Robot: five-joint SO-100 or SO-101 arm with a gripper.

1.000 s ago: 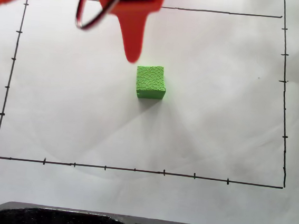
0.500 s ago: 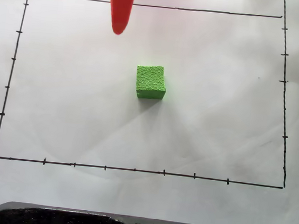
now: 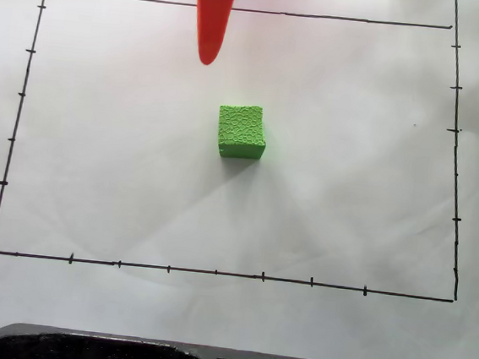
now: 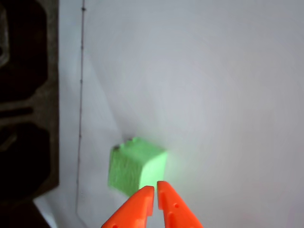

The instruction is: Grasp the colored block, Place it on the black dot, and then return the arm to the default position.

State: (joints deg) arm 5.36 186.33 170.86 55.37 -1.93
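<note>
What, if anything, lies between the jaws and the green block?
Nothing visible. In the fixed view bare white paper separates the gripper from the block; the wrist view shows the shut jaws just short of the block, with nothing between.

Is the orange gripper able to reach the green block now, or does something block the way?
Probably yes. Only bare white paper lies between the gripper and the green block; its fingertips look shut and must open first.
</note>
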